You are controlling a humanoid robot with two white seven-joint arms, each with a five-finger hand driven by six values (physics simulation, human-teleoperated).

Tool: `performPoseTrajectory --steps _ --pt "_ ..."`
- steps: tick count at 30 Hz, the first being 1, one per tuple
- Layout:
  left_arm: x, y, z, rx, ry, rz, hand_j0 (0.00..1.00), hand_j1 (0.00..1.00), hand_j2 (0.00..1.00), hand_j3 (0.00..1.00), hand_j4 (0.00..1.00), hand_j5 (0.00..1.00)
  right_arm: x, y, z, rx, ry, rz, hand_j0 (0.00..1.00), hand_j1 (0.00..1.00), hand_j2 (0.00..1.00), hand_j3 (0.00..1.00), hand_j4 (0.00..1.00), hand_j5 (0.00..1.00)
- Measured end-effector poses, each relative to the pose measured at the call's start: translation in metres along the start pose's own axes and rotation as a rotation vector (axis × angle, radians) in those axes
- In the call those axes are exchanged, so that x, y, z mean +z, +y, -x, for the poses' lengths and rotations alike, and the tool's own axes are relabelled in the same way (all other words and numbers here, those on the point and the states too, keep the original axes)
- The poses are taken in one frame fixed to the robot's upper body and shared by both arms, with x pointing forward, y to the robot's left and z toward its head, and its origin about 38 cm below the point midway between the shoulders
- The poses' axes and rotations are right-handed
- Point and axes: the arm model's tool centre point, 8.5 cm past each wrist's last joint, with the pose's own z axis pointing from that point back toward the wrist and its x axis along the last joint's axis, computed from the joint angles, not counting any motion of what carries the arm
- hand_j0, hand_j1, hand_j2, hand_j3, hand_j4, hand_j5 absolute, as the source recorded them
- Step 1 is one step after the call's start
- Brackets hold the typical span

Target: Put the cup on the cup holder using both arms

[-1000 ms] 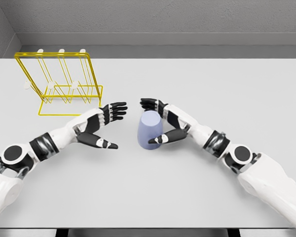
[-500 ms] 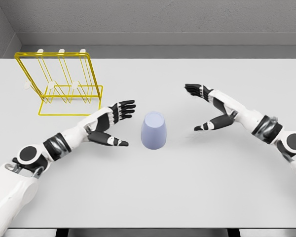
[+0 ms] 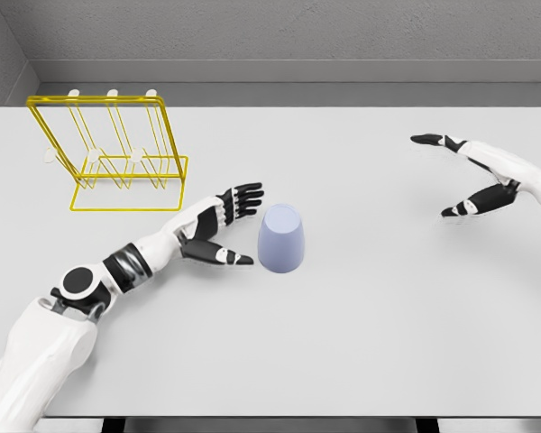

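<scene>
A pale grey table (image 3: pixel 361 343) fills the view, with a grey wall (image 3: pixel 279 27) behind it. The lavender cup (image 3: pixel 280 238), mouth down and tapered, stands right of and nearer than the yellow wire cup holder (image 3: pixel 108 153). The left hand (image 3: pixel 218 230) is spread wide just beside the cup, holding nothing; the right hand (image 3: pixel 469 176) is spread wide too, well apart from it.

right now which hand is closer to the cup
The left hand, open just beside the blue cup; the right hand is far off near the right edge.
</scene>
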Motion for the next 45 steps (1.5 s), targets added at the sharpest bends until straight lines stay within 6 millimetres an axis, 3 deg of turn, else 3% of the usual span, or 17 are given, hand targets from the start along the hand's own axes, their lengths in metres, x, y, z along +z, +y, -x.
performPoseTrajectory --steps 1,7,10,16,18,45 --pt "0.0 0.001 0.001 0.003 0.002 -0.004 1.0 1.0 1.0 1.0 1.0 1.0 0.0 -0.009 -0.003 0.038 0.001 0.007 1.0 1.0 1.0 1.0 1.0 1.0" --pt "-0.003 -0.002 0.006 0.02 -0.003 -0.012 1.0 1.0 1.0 1.0 1.0 1.0 0.004 -0.017 -0.002 0.105 0.023 0.005 1.0 1.0 1.0 1.0 1.0 1.0" --pt "-0.005 -0.005 0.007 0.02 -0.008 -0.007 1.0 1.0 1.0 1.0 1.0 1.0 0.011 -0.009 0.003 0.102 0.039 -0.017 1.0 1.0 1.0 1.0 1.0 1.0" --pt "-0.006 -0.008 0.006 0.004 -0.028 0.0 1.0 1.0 1.0 1.0 1.0 1.0 0.002 -0.016 -0.004 0.121 0.013 -0.036 1.0 1.0 1.0 1.0 1.0 1.0" --pt "-0.007 -0.01 0.005 -0.008 -0.033 0.006 1.0 1.0 1.0 1.0 1.0 1.0 0.003 -0.009 -0.002 0.112 0.016 -0.05 1.0 1.0 1.0 1.0 1.0 1.0" --pt "-0.021 -0.029 -0.001 -0.064 -0.114 0.063 1.0 1.0 1.0 1.0 1.0 1.0 0.004 -0.01 0.002 0.202 0.059 -0.095 1.0 1.0 1.0 1.0 1.0 1.0"
